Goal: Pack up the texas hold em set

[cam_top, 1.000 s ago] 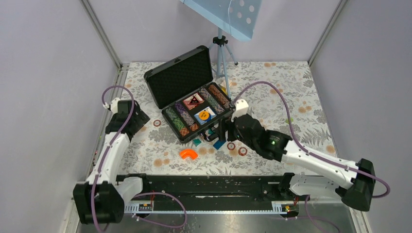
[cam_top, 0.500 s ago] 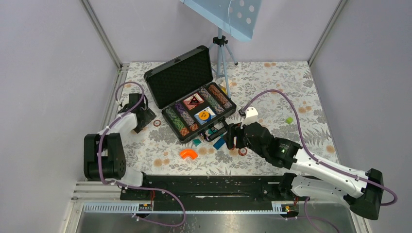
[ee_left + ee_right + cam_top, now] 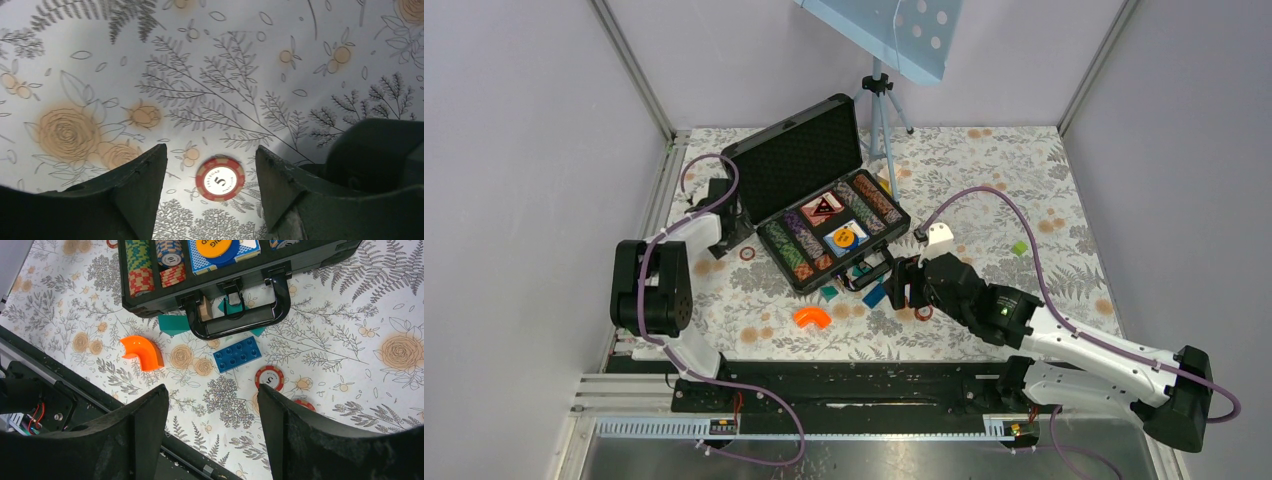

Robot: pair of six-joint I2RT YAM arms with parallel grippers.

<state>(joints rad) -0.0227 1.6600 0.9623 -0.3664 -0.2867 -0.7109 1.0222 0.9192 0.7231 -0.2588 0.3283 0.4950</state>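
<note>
**A:** Most of the set is packed. Rows of chips and both card decks sit in the briefcase, though its lid stands open.

**B:** So what's left for you?

**A:** Three loose chips that I can see on the table. One red chip lies between your left gripper's jaws, which are apart and not touching it. Two more chips lie under your right gripper, its jaws wide and holding nothing. Put those in, then shut the lid.
</note>
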